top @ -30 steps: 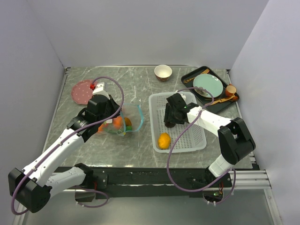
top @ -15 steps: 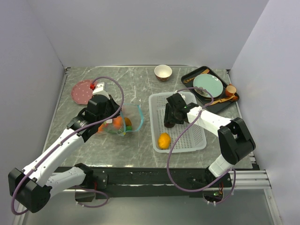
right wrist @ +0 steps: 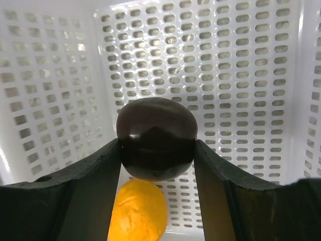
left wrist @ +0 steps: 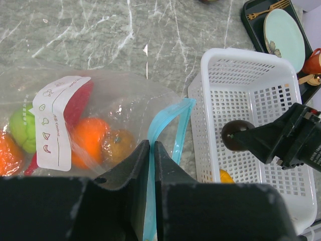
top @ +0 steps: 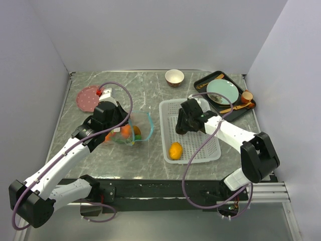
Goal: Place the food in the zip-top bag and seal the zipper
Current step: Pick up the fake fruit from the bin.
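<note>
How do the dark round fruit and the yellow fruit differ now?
The dark round fruit is near-black and glossy; the yellow fruit is matte orange-yellow. The dark round fruit is clamped in the right gripper over the basket; the yellow fruit lies on its floor. Both are outside the zip-top bag.

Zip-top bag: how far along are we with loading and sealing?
Done: an orange fruit, green apple and red chili sit inside the clear plastic zip-top bag. In hand: left gripper pinches its teal-blue zipper strip; right gripper holds the dark round fruit over the white mesh basket. Left: that fruit, the yellow fruit in the basket, then sealing.
</note>
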You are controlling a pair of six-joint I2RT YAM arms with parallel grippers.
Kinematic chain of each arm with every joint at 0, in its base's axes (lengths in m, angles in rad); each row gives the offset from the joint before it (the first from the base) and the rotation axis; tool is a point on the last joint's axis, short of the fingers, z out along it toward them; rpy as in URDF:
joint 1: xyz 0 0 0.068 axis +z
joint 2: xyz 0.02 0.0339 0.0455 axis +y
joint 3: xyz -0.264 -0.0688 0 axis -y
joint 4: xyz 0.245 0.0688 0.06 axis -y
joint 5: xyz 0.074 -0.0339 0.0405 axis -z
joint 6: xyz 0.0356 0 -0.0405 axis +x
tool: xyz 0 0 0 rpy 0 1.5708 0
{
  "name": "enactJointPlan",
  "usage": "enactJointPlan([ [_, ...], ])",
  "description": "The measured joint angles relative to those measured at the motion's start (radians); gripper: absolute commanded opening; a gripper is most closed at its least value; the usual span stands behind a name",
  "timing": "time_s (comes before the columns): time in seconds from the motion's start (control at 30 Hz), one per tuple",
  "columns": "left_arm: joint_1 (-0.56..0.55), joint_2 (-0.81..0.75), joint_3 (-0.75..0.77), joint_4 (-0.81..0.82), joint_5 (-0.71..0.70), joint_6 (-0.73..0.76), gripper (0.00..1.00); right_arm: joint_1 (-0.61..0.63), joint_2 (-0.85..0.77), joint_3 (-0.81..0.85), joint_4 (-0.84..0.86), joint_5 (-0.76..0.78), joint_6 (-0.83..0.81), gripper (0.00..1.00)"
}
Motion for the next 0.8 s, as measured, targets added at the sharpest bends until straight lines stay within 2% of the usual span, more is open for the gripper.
enactJointPlan([
  [0.27,0.000,0.000,0.000,0.000,0.000,0.000,0.15,-0.001,-0.096,-0.066,0.046,-0.029,0.019,0.32],
  [0.8,0.000,-0.001,0.000,0.000,0.000,0.000,0.15,-0.002,-0.213,-0.145,0.219,-0.212,0.064,0.29],
])
